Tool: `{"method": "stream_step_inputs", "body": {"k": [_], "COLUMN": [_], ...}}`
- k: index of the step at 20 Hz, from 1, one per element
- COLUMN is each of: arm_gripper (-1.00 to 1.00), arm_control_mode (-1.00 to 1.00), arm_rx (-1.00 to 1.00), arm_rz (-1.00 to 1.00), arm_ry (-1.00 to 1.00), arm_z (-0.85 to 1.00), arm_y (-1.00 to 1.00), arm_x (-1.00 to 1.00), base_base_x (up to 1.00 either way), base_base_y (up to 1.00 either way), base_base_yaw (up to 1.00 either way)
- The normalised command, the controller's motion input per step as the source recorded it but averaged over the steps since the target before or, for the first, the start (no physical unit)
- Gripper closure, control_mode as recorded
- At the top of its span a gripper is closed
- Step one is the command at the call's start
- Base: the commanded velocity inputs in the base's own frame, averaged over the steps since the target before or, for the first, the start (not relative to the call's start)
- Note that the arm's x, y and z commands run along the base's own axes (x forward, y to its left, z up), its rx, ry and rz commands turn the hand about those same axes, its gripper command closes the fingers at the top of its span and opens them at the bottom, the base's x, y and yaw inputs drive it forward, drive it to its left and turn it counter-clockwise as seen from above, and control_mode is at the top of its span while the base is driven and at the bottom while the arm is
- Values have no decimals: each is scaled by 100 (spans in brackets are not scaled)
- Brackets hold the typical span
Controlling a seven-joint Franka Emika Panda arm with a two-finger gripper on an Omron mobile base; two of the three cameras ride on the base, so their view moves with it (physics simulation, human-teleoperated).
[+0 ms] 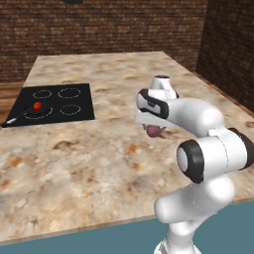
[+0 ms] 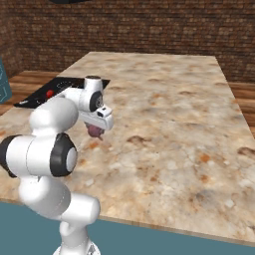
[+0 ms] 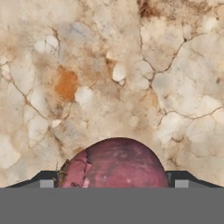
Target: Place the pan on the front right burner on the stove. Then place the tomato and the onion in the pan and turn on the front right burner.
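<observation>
Onion (image 3: 113, 162), dull purplish-maroon, sits between the two dark finger tips of the gripper (image 3: 113, 179), one tip hard against each flank, so the jaws are closed about as wide as the onion and appear to have it pinched; whether it rests on the counter or is lifted just off it can't be told. Left base view shows the onion (image 1: 155, 130) poking out just under the white hand, low over the beige marble countertop (image 1: 99, 158); the right base view shows the same, onion (image 2: 94, 130) under the hand, gripper (image 2: 95, 128) pointing down. Well apart to the left, the black stove (image 1: 82, 111) is set in the counter, four white rings on it. The pan (image 1: 33, 111) sits on the front left burner (image 1: 45, 115), pale handle sticking out toward the stove's near-left corner. Tomato (image 1: 37, 105), bright red, lies inside the pan; also seen small in the right base view (image 2: 50, 93). Brick wall (image 1: 114, 30) behind the counter.
</observation>
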Motion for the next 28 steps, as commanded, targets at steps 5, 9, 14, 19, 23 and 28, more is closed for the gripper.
{"method": "stream_step_inputs", "body": {"k": [5, 9, 14, 19, 23, 28], "arm_gripper": [100, 100, 100, 100, 100, 100], "arm_control_mode": [-100, -100, -100, 100, 100, 100], "arm_rx": [0, 0, 0, 0, 0, 0], "arm_rz": [0, 0, 0, 0, 0, 0], "arm_ry": [-1, 0, 1, 1, 0, 0], "arm_z": [2, 0, 0, 0, 0, 0], "arm_y": [0, 0, 0, 0, 0, 0], "arm_x": [-30, -4, -8, -3, 0, 0], "base_base_x": [0, 0, 0, -38, -100, -90], "base_base_y": [0, 0, 0, 0, 10, 20], "base_base_yaw": [0, 0, 0, 0, 0, 0]}}
